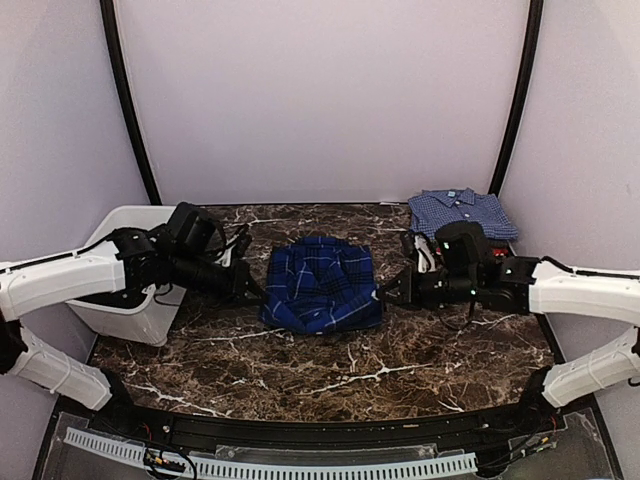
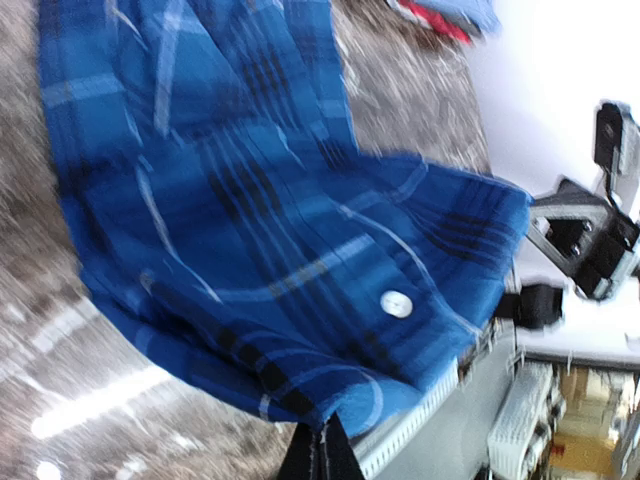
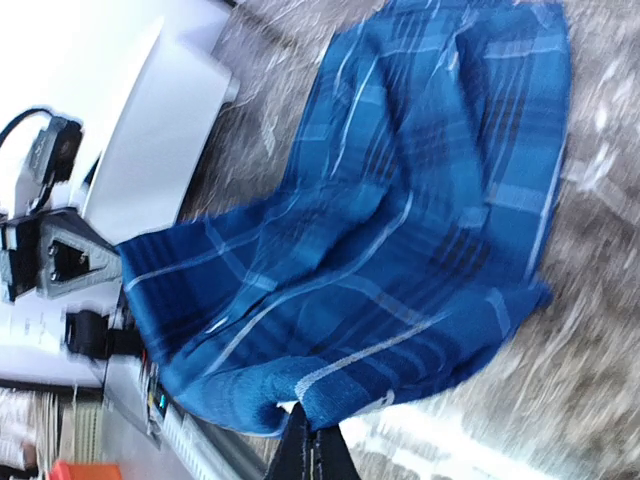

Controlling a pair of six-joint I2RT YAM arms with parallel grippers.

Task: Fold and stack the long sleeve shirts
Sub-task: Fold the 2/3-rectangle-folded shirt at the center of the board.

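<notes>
Soft even light; plaid shirt (image 2: 250,250) blurred in wrist views.

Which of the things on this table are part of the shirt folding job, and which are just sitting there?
Part of the job:
deep-blue plaid shirt, in the middle, pinched by the left gripper and right gripper
light blue check shirt, folded, far right
red cloth under it

Just lying about:
white bin, left edge
</notes>
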